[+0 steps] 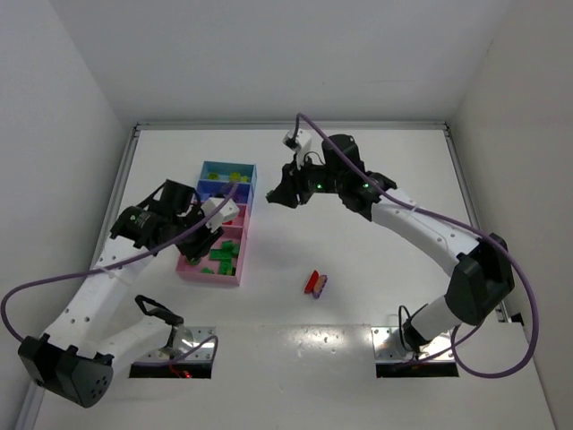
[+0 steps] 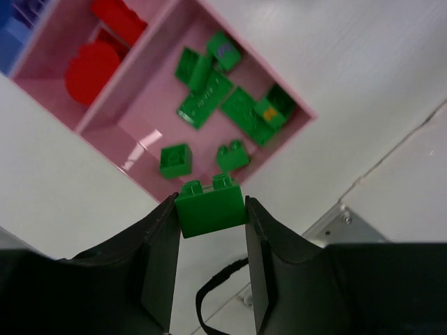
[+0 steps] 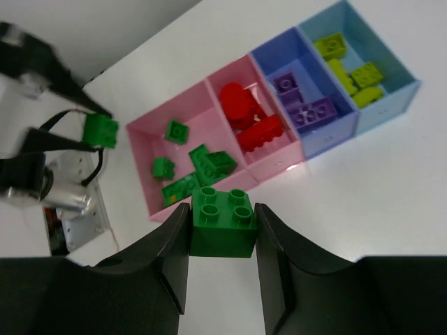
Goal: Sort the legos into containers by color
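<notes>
Left end effector (image 2: pixel 209 206): clamps green lego (image 2: pixel 209 215) | right end effector (image 3: pixel 222 216): clamps second green lego (image 3: pixel 223 227) | likely light, rigid, slick; grip sidewalls

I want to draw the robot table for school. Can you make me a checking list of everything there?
Surface: white table, with metal plates at its near edge.
Job's things: containers hold sorted legos in green, red, purple and lime, one colour per compartment; a red-and-purple pair lies loose on the table.
Clutter: nothing seen.
Grippers: left gripper shut on a green brick near the containers; right gripper shut on another green brick, right of the containers.
Cables: purple cables loop beside both arms.
Surroundings: plain white walls on three sides.
</notes>
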{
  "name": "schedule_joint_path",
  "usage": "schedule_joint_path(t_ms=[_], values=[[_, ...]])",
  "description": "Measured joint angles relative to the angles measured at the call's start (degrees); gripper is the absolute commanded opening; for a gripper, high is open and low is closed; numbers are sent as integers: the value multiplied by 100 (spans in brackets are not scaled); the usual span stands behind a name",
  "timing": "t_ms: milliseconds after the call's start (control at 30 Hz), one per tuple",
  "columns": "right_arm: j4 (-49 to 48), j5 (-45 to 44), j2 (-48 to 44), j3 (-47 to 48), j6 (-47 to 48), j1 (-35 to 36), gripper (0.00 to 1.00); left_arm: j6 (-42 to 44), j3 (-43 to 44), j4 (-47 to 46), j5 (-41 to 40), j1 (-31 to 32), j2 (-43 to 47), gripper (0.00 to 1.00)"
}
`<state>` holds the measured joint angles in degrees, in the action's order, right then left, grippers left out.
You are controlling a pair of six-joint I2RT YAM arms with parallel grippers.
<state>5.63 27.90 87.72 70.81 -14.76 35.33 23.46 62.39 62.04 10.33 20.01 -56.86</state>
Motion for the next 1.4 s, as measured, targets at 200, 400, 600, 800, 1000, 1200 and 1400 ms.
schedule_joint_path(t_ms=[200,400,600,800,1000,1200,1400], values=[[153,339,0,13,608,361,0,619,-743,175,0,-481,-107,37],[243,382,17,57,903,522,0,935,-949,-160,208,-940,-549,56],[269,339,52,59,1010,564,0,1036,-975,-603,592,-1530,-682,64],[243,315,142,59,1320,1001,0,822,-876,-1038,1241,-2804,-2,77],[284,341,1078,376,1812,1967,0,-645,-636,-2009,802,-3095,1106,84],[396,234,2284,1126,1941,2214,0,-2022,-160,-2317,131,-3097,1233,85],[190,98,3084,1729,1764,2140,12,-2796,31,-2350,-9,-3097,1172,87]])
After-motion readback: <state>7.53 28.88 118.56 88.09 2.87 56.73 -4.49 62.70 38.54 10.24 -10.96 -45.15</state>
